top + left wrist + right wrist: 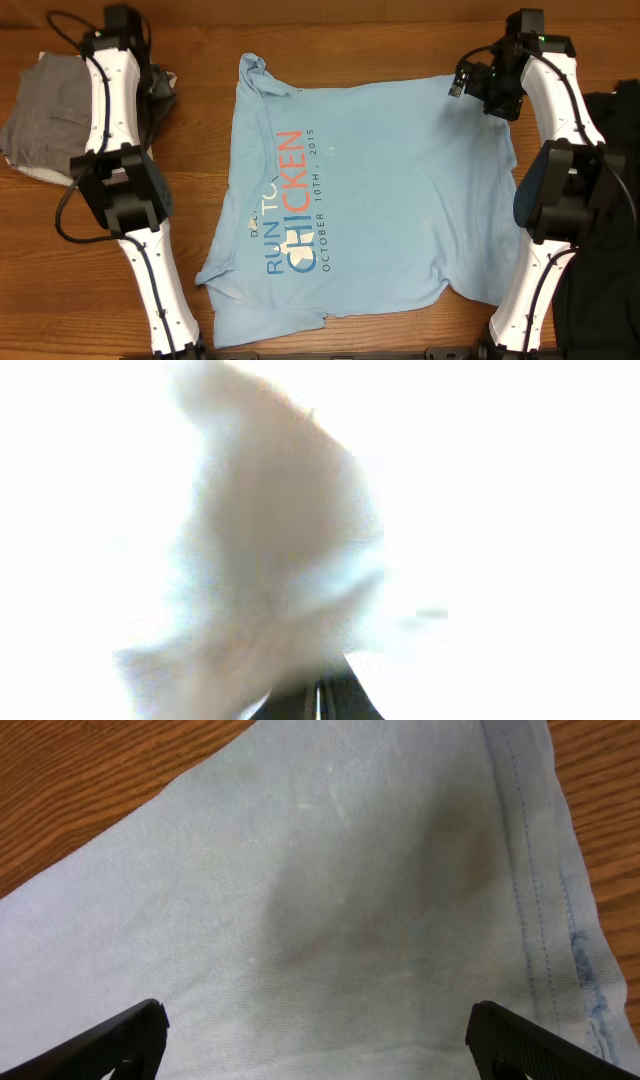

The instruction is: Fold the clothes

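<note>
The clothes, a light blue T-shirt [380, 190], lie spread on the wooden table with the blue and orange print facing up. Its left edge is rumpled near the top and bottom corners. My right gripper [466, 84] hovers over the shirt's far right corner. In the right wrist view it [315, 1032] stands wide open with only shirt fabric [330, 890] and a stitched hem below. My left gripper [161, 90] is off the shirt at the far left, beside a grey garment. In the washed-out left wrist view its fingers [320, 703] look pressed together under blurred pale fabric.
A grey garment [45, 115] lies folded at the far left of the table. Dark cloth [612, 130] sits at the right edge behind the right arm. Bare wood [200, 180] shows between the shirt and the left arm.
</note>
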`<state>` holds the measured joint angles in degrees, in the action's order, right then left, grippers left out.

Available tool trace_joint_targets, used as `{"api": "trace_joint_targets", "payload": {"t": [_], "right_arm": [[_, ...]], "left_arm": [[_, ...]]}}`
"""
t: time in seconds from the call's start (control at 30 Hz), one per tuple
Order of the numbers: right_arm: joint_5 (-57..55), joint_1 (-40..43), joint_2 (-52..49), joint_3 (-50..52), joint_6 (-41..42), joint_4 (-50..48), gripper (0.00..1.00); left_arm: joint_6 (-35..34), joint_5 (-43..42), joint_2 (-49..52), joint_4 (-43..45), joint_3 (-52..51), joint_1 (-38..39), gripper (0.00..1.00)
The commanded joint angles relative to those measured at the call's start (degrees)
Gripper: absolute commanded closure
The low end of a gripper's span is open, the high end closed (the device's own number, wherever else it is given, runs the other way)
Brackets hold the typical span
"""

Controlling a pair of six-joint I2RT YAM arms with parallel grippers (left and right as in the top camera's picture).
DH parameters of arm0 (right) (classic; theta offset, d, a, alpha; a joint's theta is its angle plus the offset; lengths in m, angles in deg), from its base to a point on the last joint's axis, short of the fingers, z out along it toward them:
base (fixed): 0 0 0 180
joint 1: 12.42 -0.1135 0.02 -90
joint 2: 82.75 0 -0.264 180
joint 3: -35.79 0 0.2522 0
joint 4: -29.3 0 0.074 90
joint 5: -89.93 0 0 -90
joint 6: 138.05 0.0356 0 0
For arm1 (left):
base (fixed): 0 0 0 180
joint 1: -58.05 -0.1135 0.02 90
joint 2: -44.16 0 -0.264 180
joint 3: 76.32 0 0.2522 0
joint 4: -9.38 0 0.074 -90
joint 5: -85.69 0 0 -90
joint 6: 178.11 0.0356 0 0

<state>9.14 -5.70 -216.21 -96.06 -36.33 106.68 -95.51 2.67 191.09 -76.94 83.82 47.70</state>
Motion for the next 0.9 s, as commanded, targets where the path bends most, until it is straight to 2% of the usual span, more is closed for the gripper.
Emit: {"api": "trace_joint_targets", "payload": {"t": [0.0,0.1,0.23,0.33,0.47,0.53,0.6,0.63,0.77,0.87], "right_arm": [[0.52,0.11,0.59,-1.18,-0.20,-0.26,0.00],[0.52,0.11,0.59,-1.18,-0.20,-0.28,0.00],[0.52,0.11,0.59,-1.18,-0.20,-0.28,0.00],[0.52,0.11,0.59,-1.18,-0.20,-0.28,0.00],[0.52,0.11,0.59,-1.18,-0.20,-0.28,0.00],[0.52,0.11,0.59,-1.18,-0.20,-0.28,0.00],[0.52,0.11,0.59,-1.18,-0.20,-0.28,0.00],[0.52,0.11,0.59,-1.18,-0.20,-0.26,0.00],[0.52,0.11,0.59,-1.18,-0.20,-0.28,0.00],[0.52,0.11,0.59,-1.18,-0.20,-0.28,0.00]], "left_arm": [[-4.26,-3.85,-4.07,-2.80,12.66,4.55,0.95],[-8.70,-6.73,-5.51,-7.32,19.85,8.94,0.96],[-10.95,-7.98,-5.11,-14.53,21.07,16.96,0.96],[-13.49,-5.33,-4.37,-17.40,18.67,21.81,0.96],[-20.41,-0.55,-4.22,-17.92,10.71,27.85,0.96],[-21.22,0.20,-4.22,-17.88,7.82,29.33,0.96],[-22.64,3.43,-4.22,-17.99,4.44,30.75,0.86],[-24.79,6.69,-4.22,-18.38,1.75,31.43,0.74],[-27.63,7.43,-4.22,-17.18,-4.28,31.17,0.64],[-29.09,7.39,-4.22,-14.43,-8.87,29.90,0.64]]}}
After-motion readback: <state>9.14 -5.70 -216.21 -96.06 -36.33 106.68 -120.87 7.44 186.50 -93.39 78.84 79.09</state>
